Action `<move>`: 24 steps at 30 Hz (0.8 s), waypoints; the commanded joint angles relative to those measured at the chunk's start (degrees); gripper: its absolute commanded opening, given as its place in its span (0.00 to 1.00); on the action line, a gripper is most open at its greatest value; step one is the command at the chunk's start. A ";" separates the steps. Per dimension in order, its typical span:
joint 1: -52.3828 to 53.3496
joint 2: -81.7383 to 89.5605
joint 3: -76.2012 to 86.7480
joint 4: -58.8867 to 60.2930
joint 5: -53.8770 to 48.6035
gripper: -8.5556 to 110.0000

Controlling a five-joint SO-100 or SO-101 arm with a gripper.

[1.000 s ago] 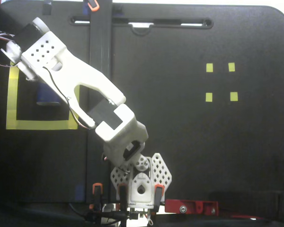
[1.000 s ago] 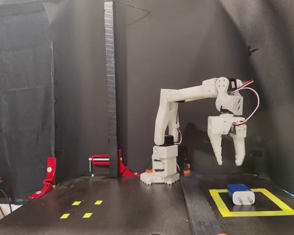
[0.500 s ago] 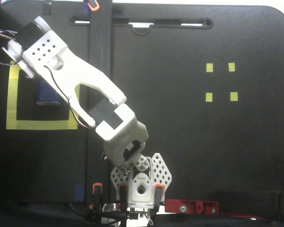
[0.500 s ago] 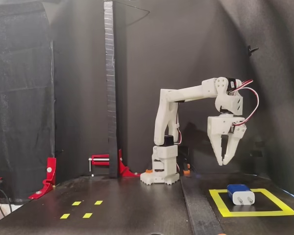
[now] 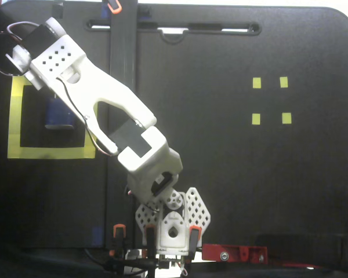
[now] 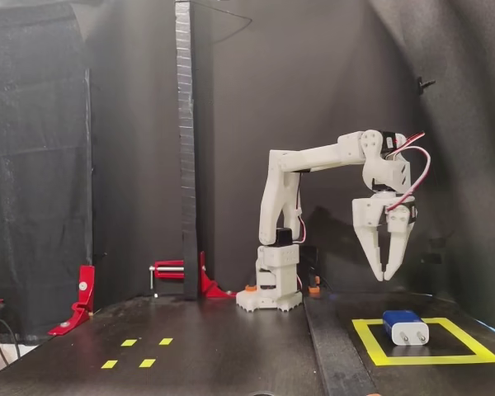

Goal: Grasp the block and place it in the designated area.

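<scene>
On the worktop [image 6: 231,346], far left: four tiny yellow tape squares [image 6: 137,352], well apart from everything else; a marked spot, judging by the tidy layout, now bare.
Behind them: red clamps [image 6: 82,297] at the worktop's back edge, presumably anchoring the dark backdrop.
Centre: white five-joint arm [image 6: 279,206], base at the rear, reaching right in the side fixed view.
Above the tape square: fingers [image 6: 387,274] pointing down, tips close together, holding nothing; hanging clear of the block.
Right: small dark blue rounded-rectangular block [image 6: 405,327] with two silver prongs, lying flat inside the large yellow tape square outline [image 6: 371,342], near its back edge.
Overhead fixed view: same block [image 5: 57,113] partly under the arm; tape outline [image 5: 14,124] at left.
Judgement: placement looks done.
</scene>
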 commanded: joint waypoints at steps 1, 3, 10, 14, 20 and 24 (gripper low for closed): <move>0.97 1.05 -0.26 0.79 6.86 0.07; 1.14 0.97 -0.18 0.97 8.26 0.07; 1.76 0.97 -0.18 0.88 8.26 0.07; 3.25 0.88 -0.18 0.26 8.26 0.07; 9.14 0.79 -0.18 0.44 7.91 0.07; 15.91 0.70 -0.26 -0.18 7.12 0.07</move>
